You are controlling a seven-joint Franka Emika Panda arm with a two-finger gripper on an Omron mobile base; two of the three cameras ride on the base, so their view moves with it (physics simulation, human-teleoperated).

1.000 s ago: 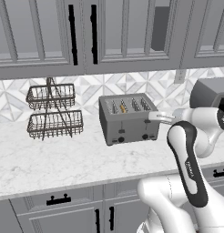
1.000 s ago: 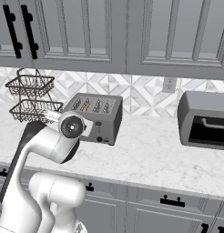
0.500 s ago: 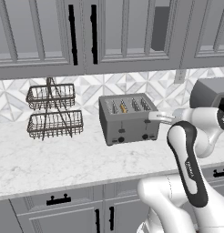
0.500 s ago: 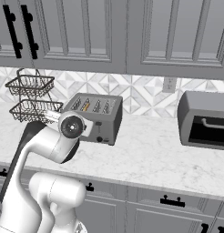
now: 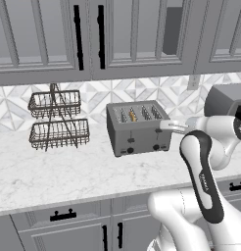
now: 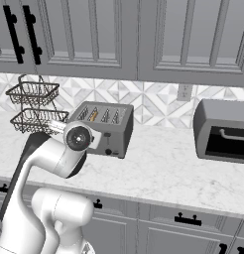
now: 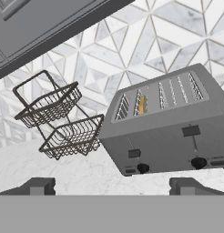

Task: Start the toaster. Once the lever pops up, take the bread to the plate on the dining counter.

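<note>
On the narrow marble counter [image 5: 54, 171], backed by patterned tiles, the toaster [image 5: 138, 128] stands near the middle, its front with two dark knobs and two lever slots facing the room. Down inside the second slot from the left sits the bread [image 5: 132, 116], a thin orange-brown slice of which only the top edge shows (the hand view catches it as a small orange strip [image 7: 142, 104] between the slot walls). In the hand view one lever on the toaster's front stands higher than the other.

Left of the toaster, well apart from it, stands a two-tier wire basket rack [image 5: 57, 120] against the tiles. Far to the right on the same counter rests a larger grey box with a dark door and a handle [image 6: 224, 135].

From the hand view the gripper [image 7: 112, 185] has its two dark finger tips [image 7: 38, 185] spread wide, with nothing between them; it hangs in the air short of the toaster's front, apart from it. Grey cabinets with black handles [image 5: 100, 29] run above the counter.
</note>
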